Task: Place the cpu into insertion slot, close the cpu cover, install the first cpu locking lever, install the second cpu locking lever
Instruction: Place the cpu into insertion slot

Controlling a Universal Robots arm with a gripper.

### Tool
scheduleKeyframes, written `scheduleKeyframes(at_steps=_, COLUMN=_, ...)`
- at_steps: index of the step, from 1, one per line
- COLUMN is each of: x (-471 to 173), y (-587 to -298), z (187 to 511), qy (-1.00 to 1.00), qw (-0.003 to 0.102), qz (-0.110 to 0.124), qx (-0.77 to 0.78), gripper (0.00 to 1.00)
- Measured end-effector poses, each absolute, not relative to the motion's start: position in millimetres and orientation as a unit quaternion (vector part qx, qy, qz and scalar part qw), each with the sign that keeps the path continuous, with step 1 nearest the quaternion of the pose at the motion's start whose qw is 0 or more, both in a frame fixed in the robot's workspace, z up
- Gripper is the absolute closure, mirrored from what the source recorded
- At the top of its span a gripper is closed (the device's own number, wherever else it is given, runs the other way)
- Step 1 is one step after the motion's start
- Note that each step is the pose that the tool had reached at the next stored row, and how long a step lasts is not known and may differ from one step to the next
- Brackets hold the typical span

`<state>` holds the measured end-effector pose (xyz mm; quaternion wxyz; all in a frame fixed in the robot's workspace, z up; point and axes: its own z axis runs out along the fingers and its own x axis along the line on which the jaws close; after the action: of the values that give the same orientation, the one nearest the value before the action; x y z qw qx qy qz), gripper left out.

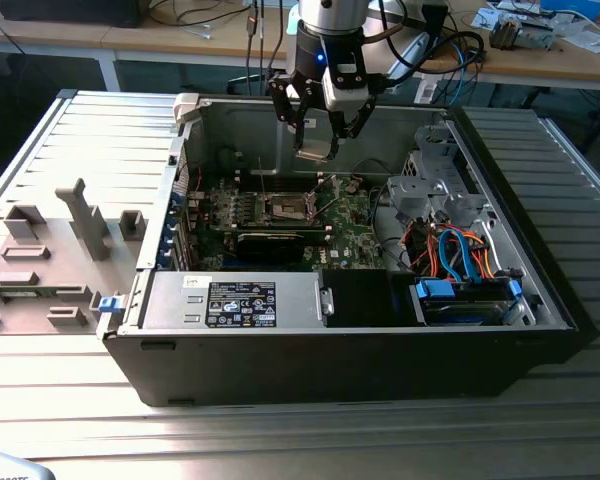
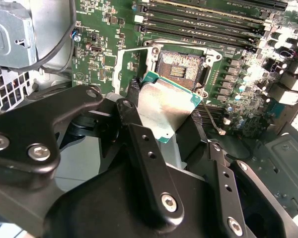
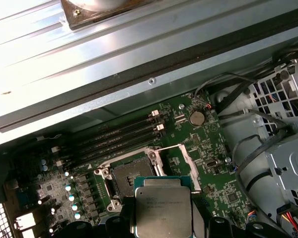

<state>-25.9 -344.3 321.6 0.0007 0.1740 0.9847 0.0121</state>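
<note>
"Exterior view: report the condition of the claw [image 1: 322,128]," the inspector says.

"Pressed onto the cpu [image 1: 315,151]," the technician answers. "The chip hangs in the upper middle of the frame, over the open computer case [image 1: 360,350] on the counter [image 1: 280,420]. In the second wrist view its black fingers [image 2: 139,144] pinch the cpu [image 2: 166,106] by two opposite edges, metal top facing the camera."

"Position of the insertion slot?"

"On the green board [image 1: 350,225], at the centre of the frame. The insertion slot [image 1: 288,208] lies below the claw and slightly toward the exterior view's left. Chip and slot are well apart, so nothing is seated."

"Orientation?"

"The chip is square, so no long axis applies. In the first wrist view the edges of the cpu [image 3: 163,210] are turned at an angle to the rim of the insertion slot [image 3: 131,176]. The exterior view shows the chip roughly level, parallel to the board."

"Is the slot obstructed?"

"No. Its dark centre is exposed. The cpu cover [image 3: 188,166] stands swung open beside it, on the side away from the memory slots [image 3: 114,139]. The levers cannot be made out clearly."

"Task status?"

"Judged as the first step in progress: chip carried, not placed, cover not closed."
</note>
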Motion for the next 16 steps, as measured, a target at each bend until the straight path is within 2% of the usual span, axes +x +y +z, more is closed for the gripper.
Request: scheduleKeyframes(at_steps=16, x=-25.9, y=-344.3, z=321.6, qy=0.984, qw=0.001, qz=0.011, qx=0.178, gripper=0.46)
